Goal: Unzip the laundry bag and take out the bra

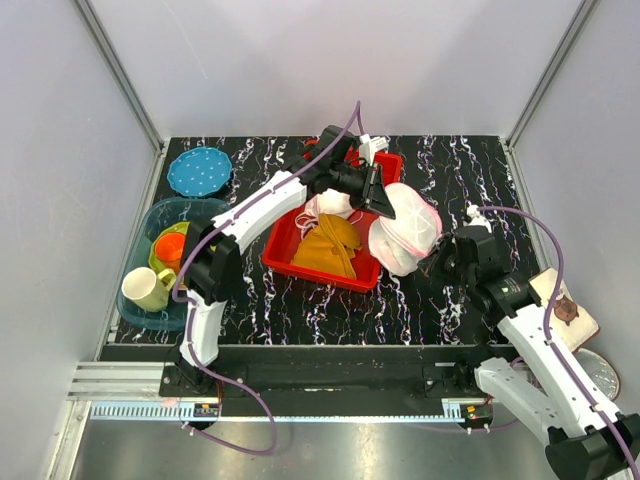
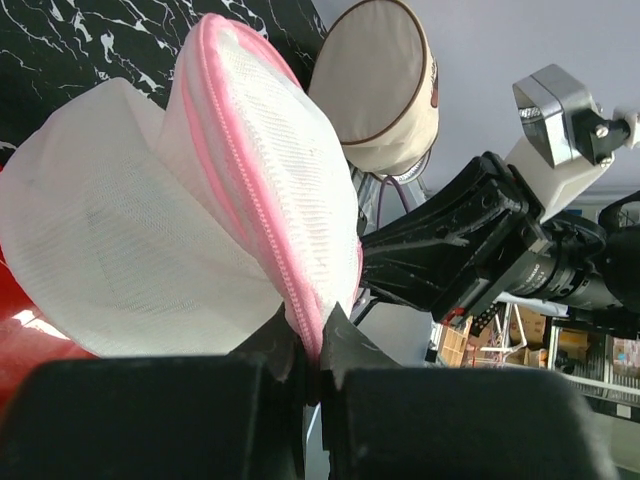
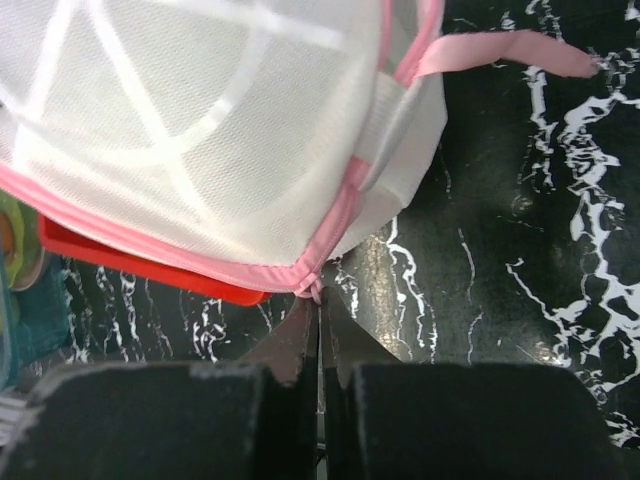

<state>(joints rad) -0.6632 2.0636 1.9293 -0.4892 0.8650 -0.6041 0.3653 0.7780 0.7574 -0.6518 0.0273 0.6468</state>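
Above red tray [image 1: 275,240] right edge: left gripper [image 1: 385,200] clenched on pink zipper seam [image 2: 250,200]; laundry bag [image 1: 405,232] slung between arms; right gripper [image 1: 440,255] pinched shut on zipper end [image 3: 315,288] directly ahead. Bra in red tray.

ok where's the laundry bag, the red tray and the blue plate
laundry bag [image 1: 405,232], top view, its white mesh side
red tray [image 1: 283,240], top view, bare left wall
blue plate [image 1: 199,171], top view, its middle
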